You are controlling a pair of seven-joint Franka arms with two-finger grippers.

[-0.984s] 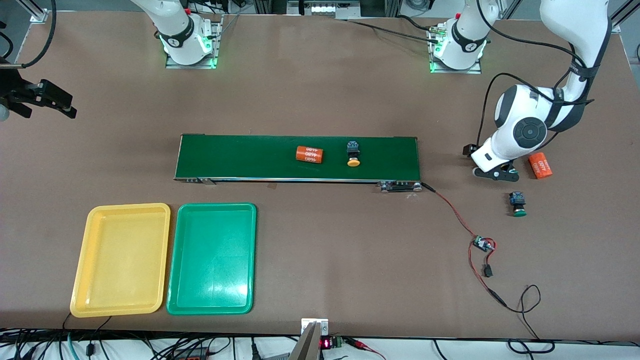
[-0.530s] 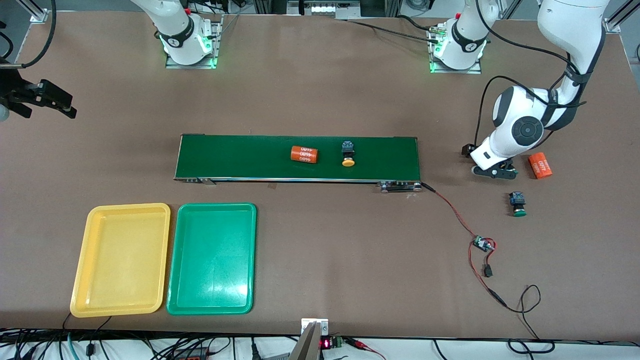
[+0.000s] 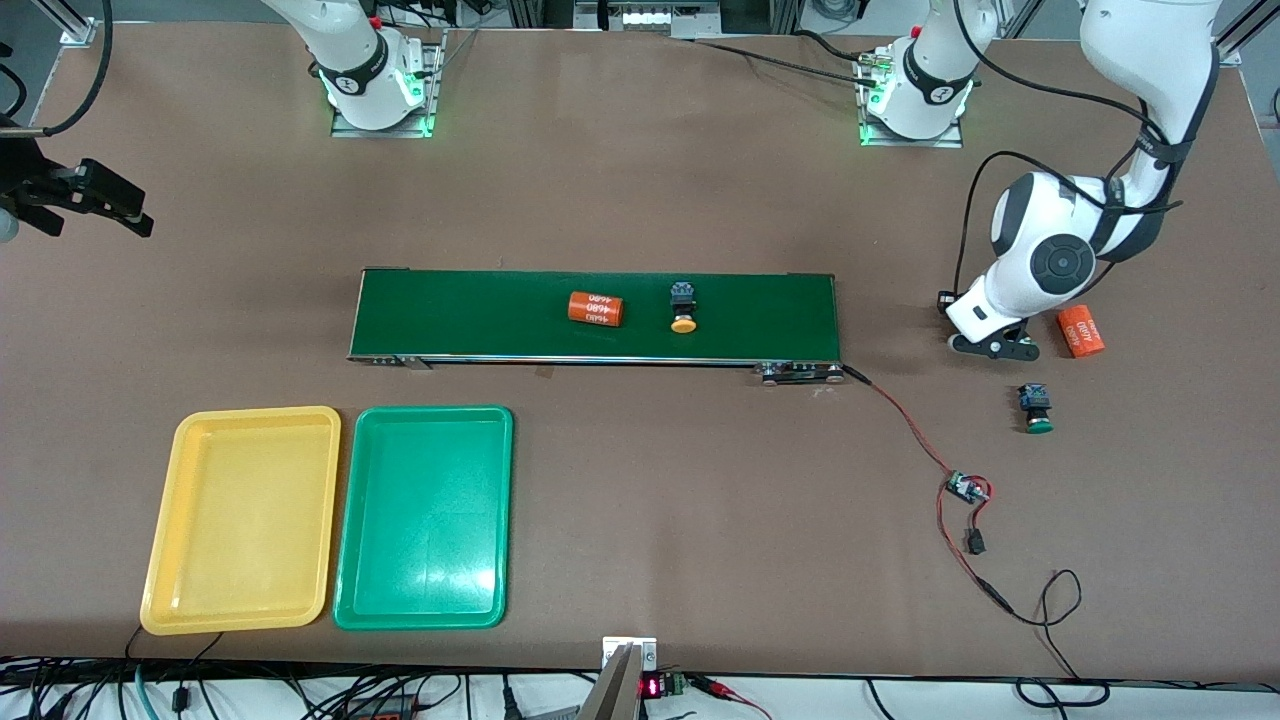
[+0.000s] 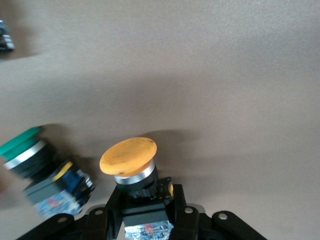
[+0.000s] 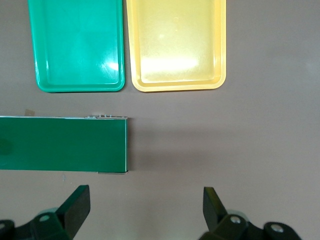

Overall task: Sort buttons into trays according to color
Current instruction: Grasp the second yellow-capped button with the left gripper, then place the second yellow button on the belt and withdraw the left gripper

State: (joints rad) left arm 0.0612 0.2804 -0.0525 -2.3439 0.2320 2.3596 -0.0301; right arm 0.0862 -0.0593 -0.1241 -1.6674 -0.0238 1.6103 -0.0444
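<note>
Yellow-capped button (image 4: pixel 131 167) pinched body-first in left jaws, cap outward; right jaws spread, idle.

Yellow tray (image 3: pixel 240 520) sits just apart from green tray (image 3: pixel 424 518), both empty.

orange cylinder (image 3: pixel 596 308) on the conveyor belt (image 3: pixel 480 315) mid-worktop, white print "4680" repeated, second orange cylinder (image 3: pixel 1081 331) near the left arm's edge, white print too small to read
</note>
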